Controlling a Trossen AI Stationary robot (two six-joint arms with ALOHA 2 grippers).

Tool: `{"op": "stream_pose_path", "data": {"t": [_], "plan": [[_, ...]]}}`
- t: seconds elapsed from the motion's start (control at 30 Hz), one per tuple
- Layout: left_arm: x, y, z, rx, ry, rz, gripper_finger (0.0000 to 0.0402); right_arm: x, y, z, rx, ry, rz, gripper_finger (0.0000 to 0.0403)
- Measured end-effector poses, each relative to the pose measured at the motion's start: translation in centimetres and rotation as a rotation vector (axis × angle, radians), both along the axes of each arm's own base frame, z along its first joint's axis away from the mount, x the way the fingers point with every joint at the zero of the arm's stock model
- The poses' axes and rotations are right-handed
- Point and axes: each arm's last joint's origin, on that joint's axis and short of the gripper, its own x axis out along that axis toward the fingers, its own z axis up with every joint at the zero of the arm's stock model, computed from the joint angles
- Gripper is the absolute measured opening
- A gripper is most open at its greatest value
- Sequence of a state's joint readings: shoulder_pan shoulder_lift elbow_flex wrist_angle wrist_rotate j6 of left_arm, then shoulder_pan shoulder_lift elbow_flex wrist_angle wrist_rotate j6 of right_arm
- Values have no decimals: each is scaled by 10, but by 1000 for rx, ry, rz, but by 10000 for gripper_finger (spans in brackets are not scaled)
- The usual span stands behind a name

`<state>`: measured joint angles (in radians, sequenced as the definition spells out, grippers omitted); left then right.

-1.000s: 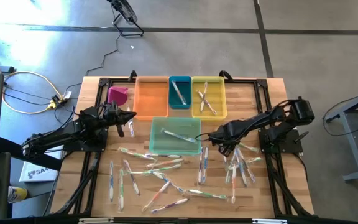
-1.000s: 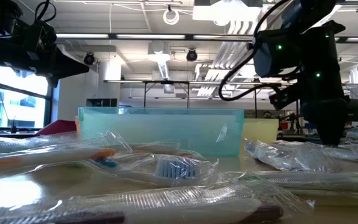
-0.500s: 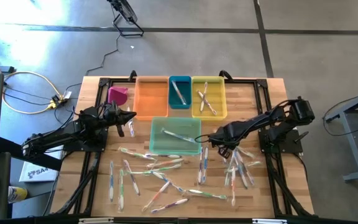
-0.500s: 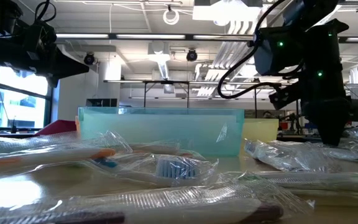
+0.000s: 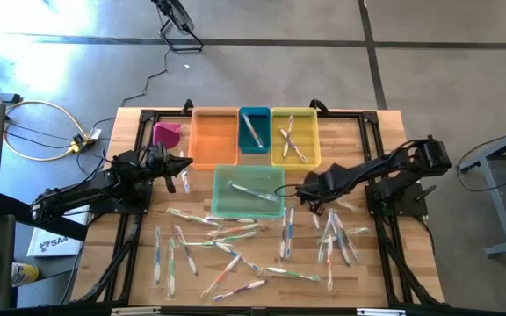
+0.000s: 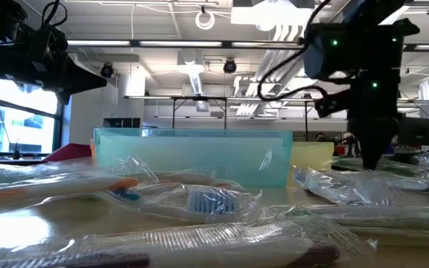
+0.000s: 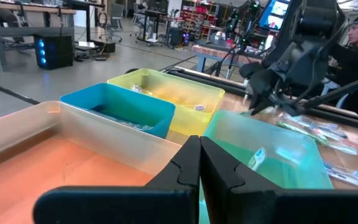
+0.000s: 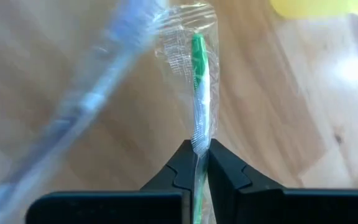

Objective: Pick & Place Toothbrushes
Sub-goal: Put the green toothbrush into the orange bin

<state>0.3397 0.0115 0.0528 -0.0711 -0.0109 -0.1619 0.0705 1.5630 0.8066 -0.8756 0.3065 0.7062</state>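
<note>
Now my right gripper [image 8: 196,163] pinches a wrapped green toothbrush [image 8: 198,87] off the table [image 5: 367,140]; next I'd lift toward the bins, I judge.

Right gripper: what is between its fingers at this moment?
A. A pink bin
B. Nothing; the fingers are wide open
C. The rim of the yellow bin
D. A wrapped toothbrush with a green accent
D. In the right wrist view, the fingers of the right gripper are closed on a clear-wrapped toothbrush with a green part, above the wooden table.
</note>
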Motion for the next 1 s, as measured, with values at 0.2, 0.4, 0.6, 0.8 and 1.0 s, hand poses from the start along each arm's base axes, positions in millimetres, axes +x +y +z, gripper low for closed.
{"op": "stream_pose_path", "data": {"t": [0.2, 0.4, 0.6, 0.8, 1.0], "plan": [[0, 0, 0, 0, 0, 0, 0, -3, -5, 28, 16, -167, 5, 15], [0, 0, 0, 0, -1, 0, 0, -7, -7, 62, 11, -414, 39, 15], [0, 0, 0, 1, -3, 0, 0, -3, -8, 95, -50, -698, 115, 15], [0, 0, 1, 5, -15, 1, 0, 8, -15, 114, -143, -880, 205, 15], [0, 0, 2, 7, -20, 4, 0, 16, -27, 127, -192, -1009, 244, 15]]}}
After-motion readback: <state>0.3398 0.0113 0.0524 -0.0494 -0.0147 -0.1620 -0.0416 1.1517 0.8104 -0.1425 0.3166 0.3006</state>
